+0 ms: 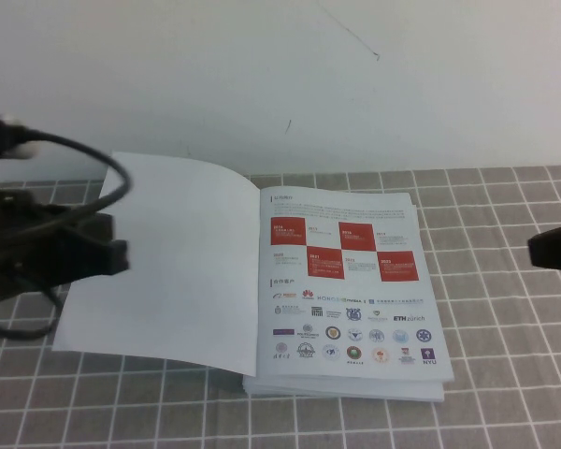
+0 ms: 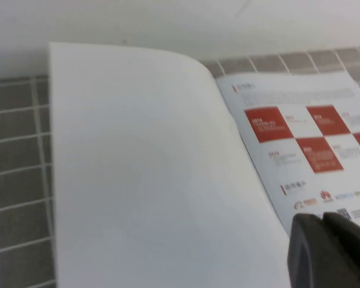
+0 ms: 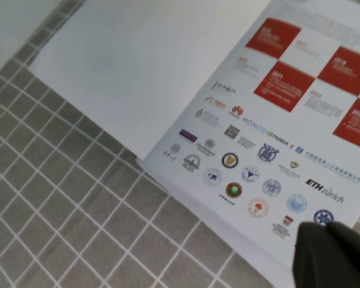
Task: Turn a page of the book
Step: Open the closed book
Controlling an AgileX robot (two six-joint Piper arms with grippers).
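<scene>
The bench (image 1: 505, 309) is carrying the book (image 1: 262, 281), lying open with the page (image 1: 348, 281) flat and unturned. The right gripper (image 1: 553, 249), fingers closed, is hovering beside it; next, catching its edge. The left gripper (image 1: 84, 254) is hanging left, fingers closed.

White page (image 1: 348, 281) with red checker squares on a grey-checked cloth (image 1: 505, 374); pincers black.
</scene>
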